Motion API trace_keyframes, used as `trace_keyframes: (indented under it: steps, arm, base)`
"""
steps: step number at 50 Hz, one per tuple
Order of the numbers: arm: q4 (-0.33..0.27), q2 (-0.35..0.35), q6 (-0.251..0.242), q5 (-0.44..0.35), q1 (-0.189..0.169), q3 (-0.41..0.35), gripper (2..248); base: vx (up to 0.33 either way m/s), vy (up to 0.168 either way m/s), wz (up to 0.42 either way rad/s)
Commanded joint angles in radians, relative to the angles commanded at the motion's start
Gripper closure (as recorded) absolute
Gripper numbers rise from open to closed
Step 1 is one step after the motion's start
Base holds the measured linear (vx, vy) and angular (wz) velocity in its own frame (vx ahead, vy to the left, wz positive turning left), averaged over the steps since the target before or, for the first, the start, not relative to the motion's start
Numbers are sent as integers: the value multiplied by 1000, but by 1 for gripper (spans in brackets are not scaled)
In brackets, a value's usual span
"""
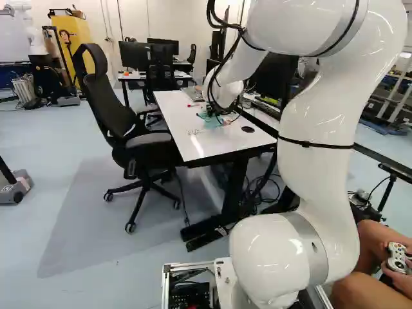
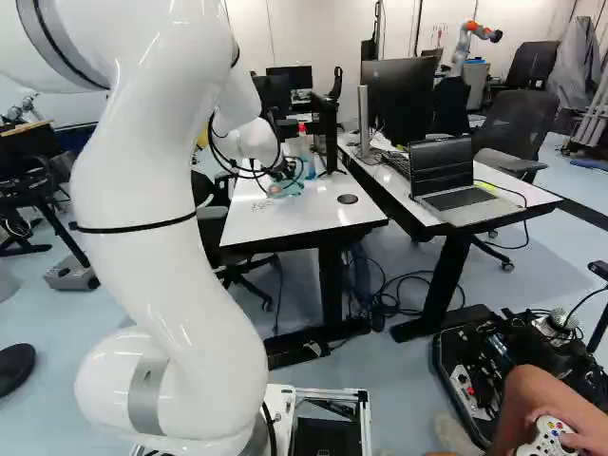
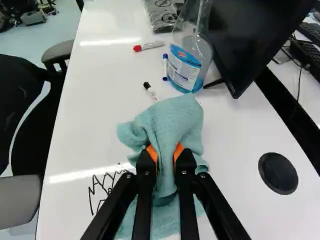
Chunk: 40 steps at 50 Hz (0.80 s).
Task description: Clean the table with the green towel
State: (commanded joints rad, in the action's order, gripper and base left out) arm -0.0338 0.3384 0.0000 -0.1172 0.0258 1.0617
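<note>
At the table's far part in the left base view, my gripper [image 1: 212, 112] is down over the green towel [image 1: 211, 121]. The wrist view shows the gripper [image 3: 166, 156] shut on the bunched green towel [image 3: 175, 122], cloth pinched between its orange pads and spreading ahead and beneath. Black scribbles [image 3: 102, 186] mark the white table [image 3: 100, 105] beside the fingers, on the chair's side. The towel appears to lie on the tabletop; its underside is hidden.
Ahead of the towel are a black marker [image 3: 151, 92], a blue marker [image 3: 165, 66], a red marker [image 3: 148, 46] and a spray bottle [image 3: 189, 62]. A monitor [image 3: 260, 30] stands beside the bottle. An office chair [image 1: 129, 122] adjoins the table.
</note>
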Motion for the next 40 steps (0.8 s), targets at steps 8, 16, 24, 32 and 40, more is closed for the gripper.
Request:
trace_keyframes:
  steps: [8,16,24,32,40]
  arm:
    - [0,19,0,-15,7,3,197]
    - [0,38,0,-32,12,7,197]
    - [0,58,0,-48,16,10,197]
    - [0,77,0,-58,16,14,197]
    - [0,94,0,-61,16,18,197]
  base:
    - [0,0,0]
    - [0,0,0]
    - [0,0,0]
    - [0,0,0]
    - [0,0,0]
